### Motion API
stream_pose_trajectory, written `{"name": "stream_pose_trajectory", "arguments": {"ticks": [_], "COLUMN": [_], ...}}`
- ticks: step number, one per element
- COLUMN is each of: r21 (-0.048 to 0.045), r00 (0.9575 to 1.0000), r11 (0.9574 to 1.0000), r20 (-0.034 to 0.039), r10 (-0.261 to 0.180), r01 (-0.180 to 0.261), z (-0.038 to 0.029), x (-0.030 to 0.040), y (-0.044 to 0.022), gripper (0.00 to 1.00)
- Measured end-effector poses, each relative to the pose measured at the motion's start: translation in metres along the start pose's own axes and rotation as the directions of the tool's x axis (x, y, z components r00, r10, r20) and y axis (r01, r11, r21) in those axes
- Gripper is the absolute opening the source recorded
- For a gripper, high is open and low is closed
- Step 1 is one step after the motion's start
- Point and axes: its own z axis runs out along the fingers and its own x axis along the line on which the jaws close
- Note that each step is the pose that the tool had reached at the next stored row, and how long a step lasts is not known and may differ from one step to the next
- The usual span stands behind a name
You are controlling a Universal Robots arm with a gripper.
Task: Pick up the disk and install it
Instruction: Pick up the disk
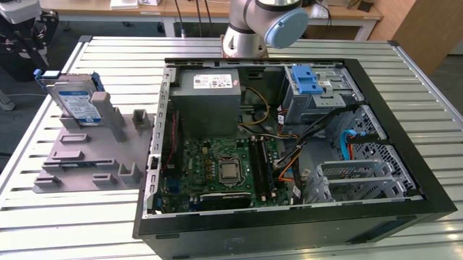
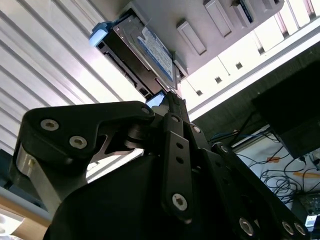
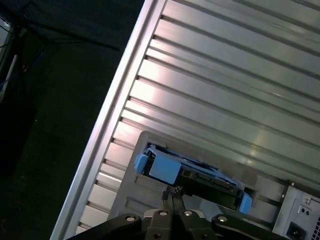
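The disk (image 1: 76,102) is found standing on its edge in a slot of the grey holder (image 1: 79,157). The slot is at the corner of the holder that lies away from the computer case (image 1: 405,179), toward the exterior view's left. The blue bracket is seen around the disk's rim, and the labelled face is turned inward, over the rest of the holder. In the exterior view nothing is seen touching the disk, so it is judged as not yet picked up. In the first wrist view the gripper (image 3: 172,194) is seen with its two fingers pressed together at the tips, and nothing is held between them. The same is suggested in the second wrist view, where the gripper (image 2: 169,98) ends in one narrow point. In both wrist views the disk (image 3: 192,172) (image 2: 145,55) lies straight beyond the fingertips, along the line in which the fingers point. The gripper is therefore judged to be aimed at the top edge of the disk, but apart from it and above the holder. In the first wrist view the long top edge of the disk runs nearly crosswise to the seam between the fingers. How much gap is left between the tips and the disk cannot be told.
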Motion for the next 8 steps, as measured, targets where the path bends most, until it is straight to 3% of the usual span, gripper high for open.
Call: {"name": "stream_pose_trajectory", "arguments": {"ticks": [8], "r21": [-0.0002], "r00": [0.9979], "r11": [0.9979], "r20": [-0.0029], "r10": [-0.065], "r01": [0.065], "z": [0.0000], "x": [0.0000], "y": [0.0000], "gripper": [0.11]}}
